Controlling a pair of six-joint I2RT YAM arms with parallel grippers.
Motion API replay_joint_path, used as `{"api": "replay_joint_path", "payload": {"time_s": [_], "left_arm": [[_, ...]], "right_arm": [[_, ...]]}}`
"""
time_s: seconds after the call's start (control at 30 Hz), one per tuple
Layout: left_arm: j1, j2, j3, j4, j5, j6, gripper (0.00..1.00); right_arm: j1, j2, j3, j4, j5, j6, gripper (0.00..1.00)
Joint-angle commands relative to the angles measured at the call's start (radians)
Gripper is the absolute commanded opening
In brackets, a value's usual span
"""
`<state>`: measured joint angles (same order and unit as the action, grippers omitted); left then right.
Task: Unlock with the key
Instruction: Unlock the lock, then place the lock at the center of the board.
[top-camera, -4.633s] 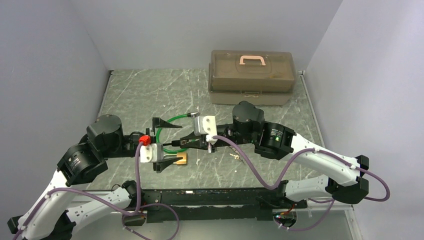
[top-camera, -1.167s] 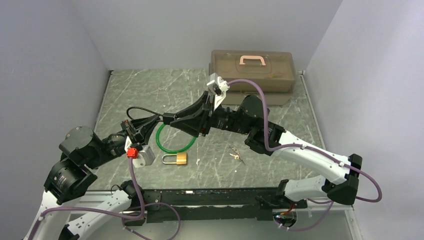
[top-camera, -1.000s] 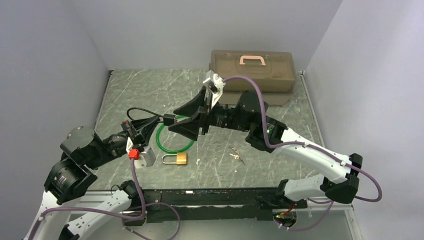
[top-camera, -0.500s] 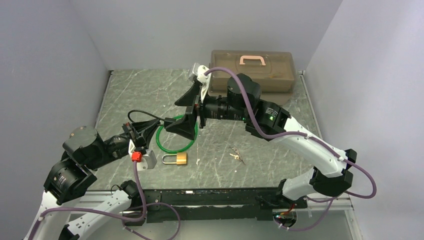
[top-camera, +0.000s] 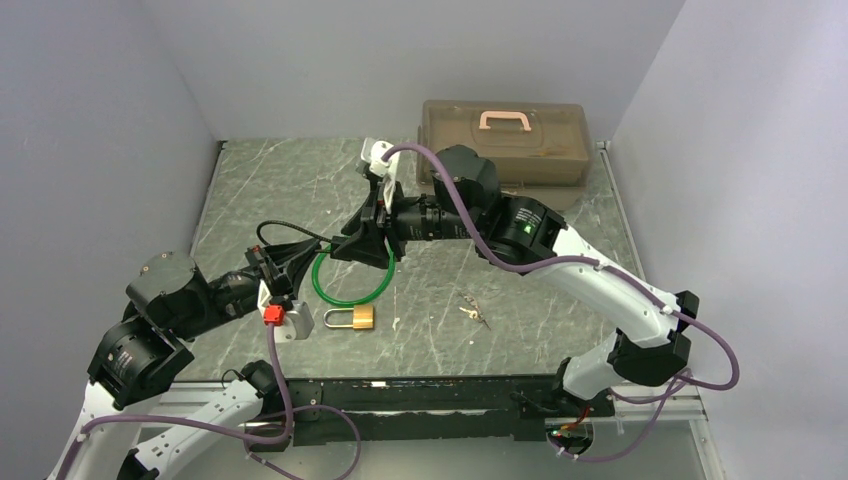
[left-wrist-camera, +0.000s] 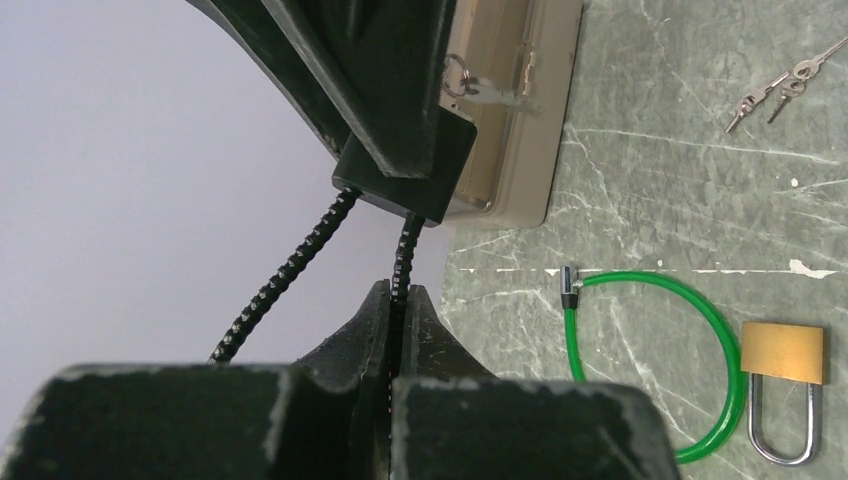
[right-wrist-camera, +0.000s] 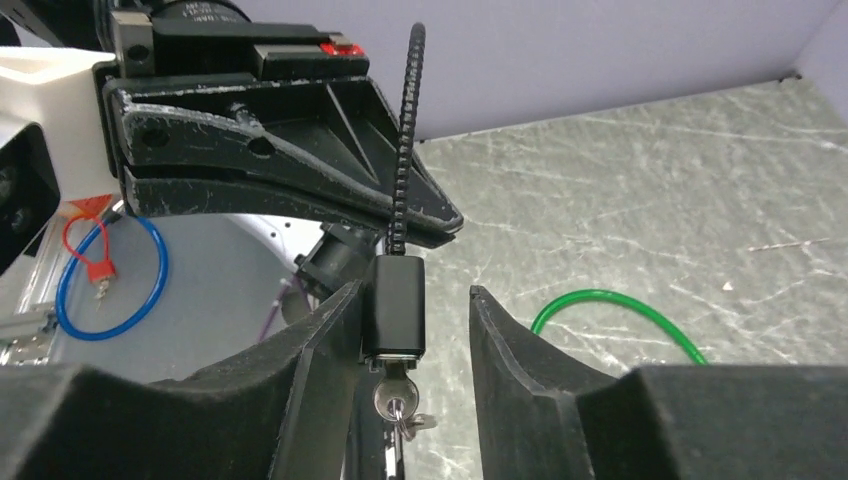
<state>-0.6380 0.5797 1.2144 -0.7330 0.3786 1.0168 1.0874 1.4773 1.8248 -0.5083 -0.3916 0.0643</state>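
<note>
My left gripper (left-wrist-camera: 398, 290) is shut on a black beaded cable (left-wrist-camera: 290, 262), held above the table (top-camera: 260, 190). The cable's black lock body (right-wrist-camera: 393, 300) hangs between the fingers of my right gripper (right-wrist-camera: 412, 290). It lies against the left finger (right-wrist-camera: 320, 340), with a gap to the right finger. A silver key (right-wrist-camera: 394, 398) with a ring sticks out of the body's underside. In the top view the right gripper (top-camera: 355, 235) meets the left gripper (top-camera: 303, 250) at mid-table.
A brass padlock (top-camera: 353, 318) with a silver shackle lies beside a green cable loop (top-camera: 350, 296). A bunch of small silver keys (top-camera: 472, 313) lies right of it. A brown toolbox (top-camera: 505, 140) stands at the back.
The right arm has moved towards the back of the table. Its jaws spread wide, then narrowed around the black lock body. The left gripper has closed on the cable.
</note>
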Motion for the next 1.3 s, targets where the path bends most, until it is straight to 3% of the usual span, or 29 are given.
{"api": "replay_joint_path", "payload": {"time_s": [0.0,0.3,0.37,0.5,0.53,0.8,1.0,1.13,1.17,1.2,1.23,1.27], "left_arm": [[0.001,-0.010,0.023,0.024,0.027,0.029,0.00],[0.003,-0.009,0.019,0.019,0.025,0.046,0.00],[0.002,-0.009,0.019,0.019,0.023,0.046,0.00],[0.003,-0.010,0.021,0.018,0.019,0.052,0.00],[0.003,-0.011,0.023,0.018,0.017,0.052,0.00],[0.020,-0.025,0.044,0.010,-0.015,0.100,0.00],[0.037,-0.043,0.053,0.008,-0.056,0.149,0.00],[0.043,-0.042,0.059,-0.011,-0.008,0.122,0.00],[0.045,-0.038,0.061,-0.041,0.027,0.117,0.04],[0.043,-0.034,0.068,-0.093,0.071,0.125,0.15],[0.045,-0.028,0.078,-0.155,0.131,0.147,0.35],[0.045,-0.025,0.083,-0.202,0.203,0.151,0.66]], "right_arm": [[-0.003,0.006,0.049,-0.049,-0.015,-0.008,0.44],[-0.003,0.063,0.133,-0.128,-0.072,-0.013,0.42],[-0.003,0.076,0.151,-0.147,-0.088,-0.012,0.35],[-0.012,0.084,0.150,-0.153,-0.128,0.018,0.02],[-0.018,0.084,0.150,-0.156,-0.134,0.030,0.00],[-0.106,0.016,0.029,-0.156,-0.236,0.110,0.00],[-0.113,0.005,0.016,-0.262,-0.270,0.077,0.00],[-0.117,-0.007,0.003,-0.223,-0.263,0.097,0.00],[-0.121,-0.007,0.007,-0.200,-0.255,0.105,0.00],[-0.126,-0.005,0.014,-0.182,-0.251,0.113,0.00],[-0.133,-0.006,0.018,-0.163,-0.246,0.123,0.00],[-0.139,-0.006,0.018,-0.139,-0.239,0.132,0.00]]}}
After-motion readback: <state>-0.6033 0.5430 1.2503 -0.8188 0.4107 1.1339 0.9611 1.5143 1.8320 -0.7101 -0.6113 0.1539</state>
